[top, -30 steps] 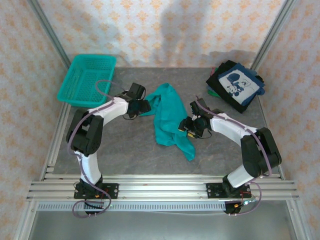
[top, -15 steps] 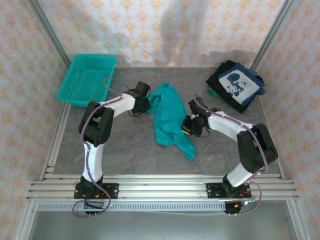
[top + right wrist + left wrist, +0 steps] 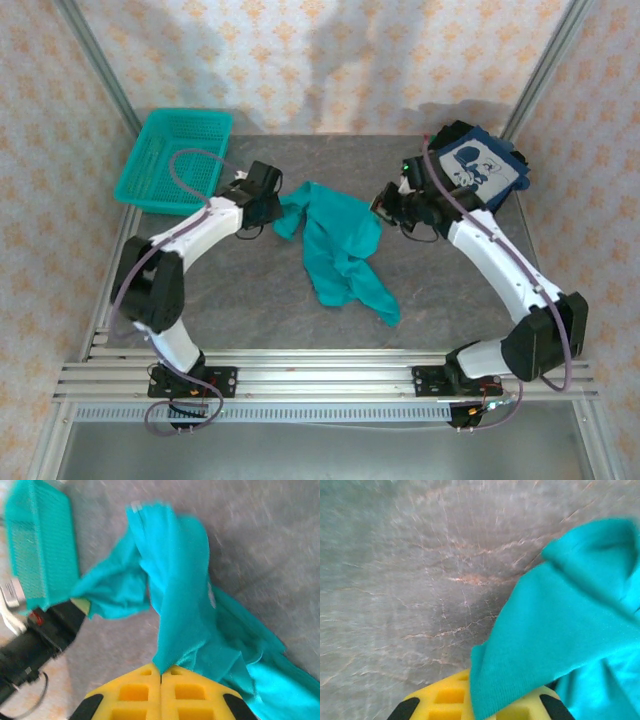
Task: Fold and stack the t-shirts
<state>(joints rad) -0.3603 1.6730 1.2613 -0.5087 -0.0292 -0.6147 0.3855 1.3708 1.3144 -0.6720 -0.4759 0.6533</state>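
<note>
Top external view, middle of the frame: the left gripper and the right gripper each pinch the teal t-shirt, jaws squeezed on its cloth.

Legible text: none. The folded dark navy cloth t-shirt, at the far right corner of the grey table, carries a white-and-blue graphic, its detail too small to read. The crumpled teal cloth t-shirt shows plain cloth.

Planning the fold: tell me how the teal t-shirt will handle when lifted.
Likely floppy: the teal t-shirt sags in folds between left gripper and right gripper. Probably light, since small pinches hold it. Its loose tail may drag.
</note>
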